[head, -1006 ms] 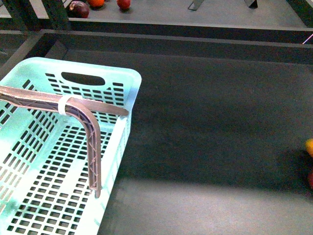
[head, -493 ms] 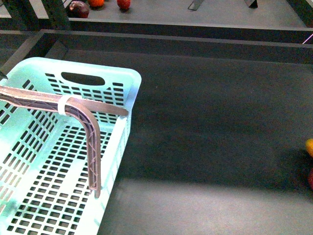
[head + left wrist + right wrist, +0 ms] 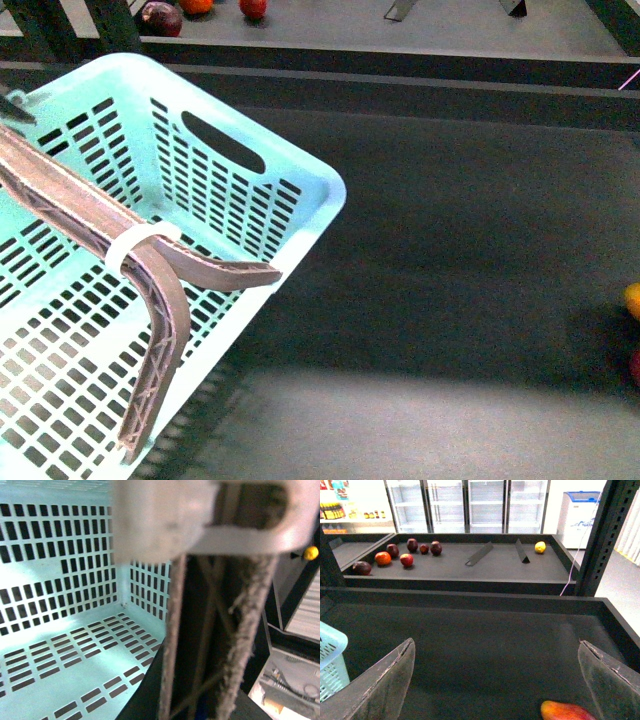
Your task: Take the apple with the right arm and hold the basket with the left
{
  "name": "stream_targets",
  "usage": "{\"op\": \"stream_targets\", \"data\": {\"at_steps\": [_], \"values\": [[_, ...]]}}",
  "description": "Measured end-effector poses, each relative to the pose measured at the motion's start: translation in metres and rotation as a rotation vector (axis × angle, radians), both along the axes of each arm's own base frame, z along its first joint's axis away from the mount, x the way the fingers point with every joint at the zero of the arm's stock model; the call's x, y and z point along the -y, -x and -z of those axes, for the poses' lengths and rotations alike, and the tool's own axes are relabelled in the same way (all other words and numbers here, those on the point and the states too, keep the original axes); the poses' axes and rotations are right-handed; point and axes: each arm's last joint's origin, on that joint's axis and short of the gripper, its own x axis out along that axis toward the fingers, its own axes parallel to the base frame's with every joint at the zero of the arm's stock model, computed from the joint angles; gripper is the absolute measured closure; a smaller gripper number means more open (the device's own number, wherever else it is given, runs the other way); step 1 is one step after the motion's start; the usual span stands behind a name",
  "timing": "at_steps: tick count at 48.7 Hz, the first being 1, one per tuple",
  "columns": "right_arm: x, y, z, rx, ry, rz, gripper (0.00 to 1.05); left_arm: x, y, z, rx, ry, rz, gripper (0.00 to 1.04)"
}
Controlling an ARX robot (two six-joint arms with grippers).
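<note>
Above the matte black worktop hangs the mint-green slotted plastic basket, tilted, its near end cut off. Left pincer, latticed grey-brown prongs, forks across the basket's wall; it holds the basket up. Right pincer gapes, empty. Glossy red-yellow apple lies near it, half cropped.

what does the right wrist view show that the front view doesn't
Only the right wrist view: the open right gripper, glass-door fridges and a yellow fruit far back. Only the front view: the left gripper over the basket, and the basket's handle cutout. Both: part of the basket, the dark tray and the dark purple fruit far back.
</note>
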Motion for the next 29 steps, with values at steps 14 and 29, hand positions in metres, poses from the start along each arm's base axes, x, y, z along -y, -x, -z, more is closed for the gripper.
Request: {"op": "stream_targets", "data": {"at_steps": [14,29], "values": [[0.0,0.0,0.0,0.0,0.0,0.0,0.09,0.082,0.005,-0.06,0.126,0.04,0.254,0.98],[0.0,0.0,0.0,0.0,0.0,0.0,0.09,0.151,0.03,-0.081,0.177,0.07,0.45,0.98]]}}
